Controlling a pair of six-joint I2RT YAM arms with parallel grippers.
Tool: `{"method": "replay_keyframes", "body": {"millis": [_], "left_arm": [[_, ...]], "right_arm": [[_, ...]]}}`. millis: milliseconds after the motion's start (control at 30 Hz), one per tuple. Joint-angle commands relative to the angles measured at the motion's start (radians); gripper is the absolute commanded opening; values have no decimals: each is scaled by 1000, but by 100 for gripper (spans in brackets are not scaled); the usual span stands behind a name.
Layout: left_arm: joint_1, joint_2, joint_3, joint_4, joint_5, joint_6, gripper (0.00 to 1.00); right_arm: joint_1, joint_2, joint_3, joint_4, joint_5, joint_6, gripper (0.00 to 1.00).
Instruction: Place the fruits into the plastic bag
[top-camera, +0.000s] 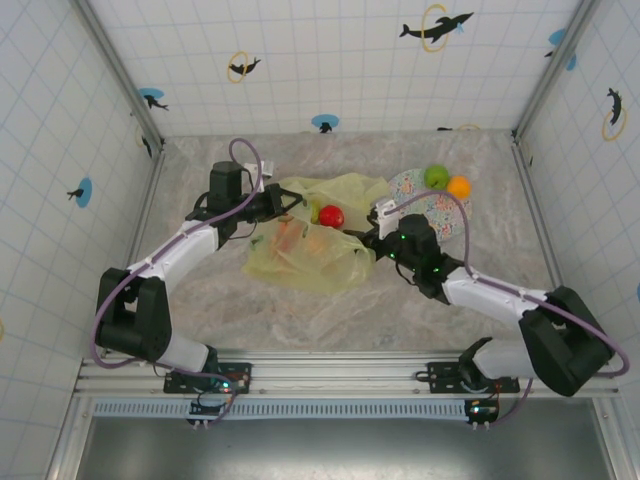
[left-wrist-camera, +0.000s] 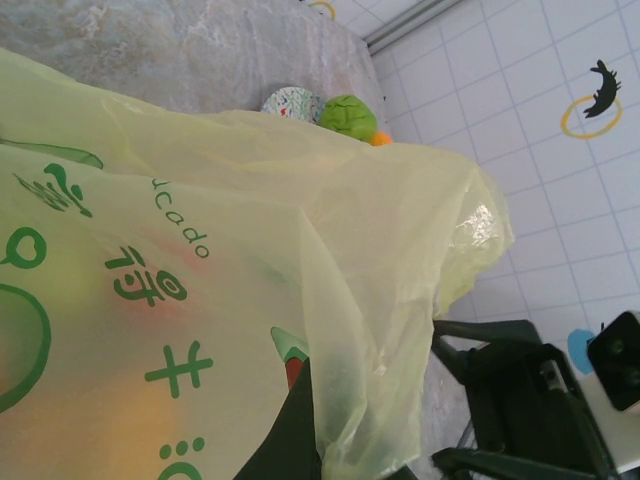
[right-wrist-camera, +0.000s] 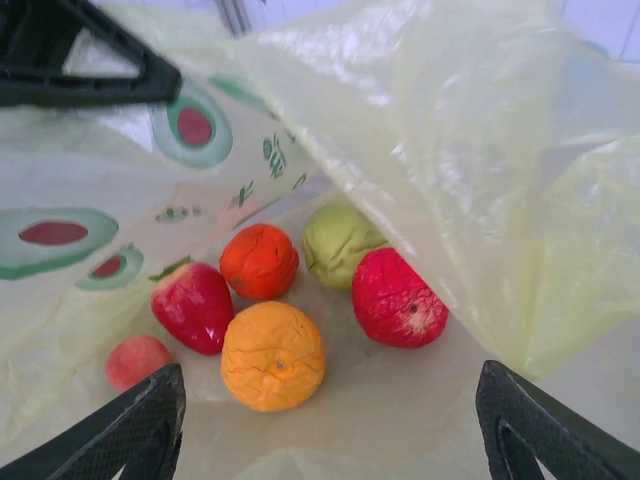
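2 white-and-black arms (top-camera: 185, 247), purple cables (top-camera: 247, 141)

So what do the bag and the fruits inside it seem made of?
The plastic bag looks like thin translucent film: it crinkles, shines, and colours show through. The fruits inside, like the orange one and the red apple, look like soft moulded plastic or foam, with creased, faintly glossy skins; which, I cannot tell.

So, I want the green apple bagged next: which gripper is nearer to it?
Right. The right gripper lies just below-left of the green apple; the left gripper is farther left, across the bag.
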Motion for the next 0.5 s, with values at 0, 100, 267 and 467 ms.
{"method": "replay_keyframes", "body": {"millis": [0,100,267,467], "left_arm": [[6,-6,-5,10,2,8,0],[5,-2,-4,7,-1,7,0],[6,-1,-4,3,-3,8,0],[6,1,-4,3,-3,4,0]], "right_arm": [[-27,-70,-38,-10,-30,22,78],[-60,-123,-57,-1,-63,33,79],[-111,-191,-64,-15,-95,36,80],[-170,-220,-5,-158,80,13,80]]}}
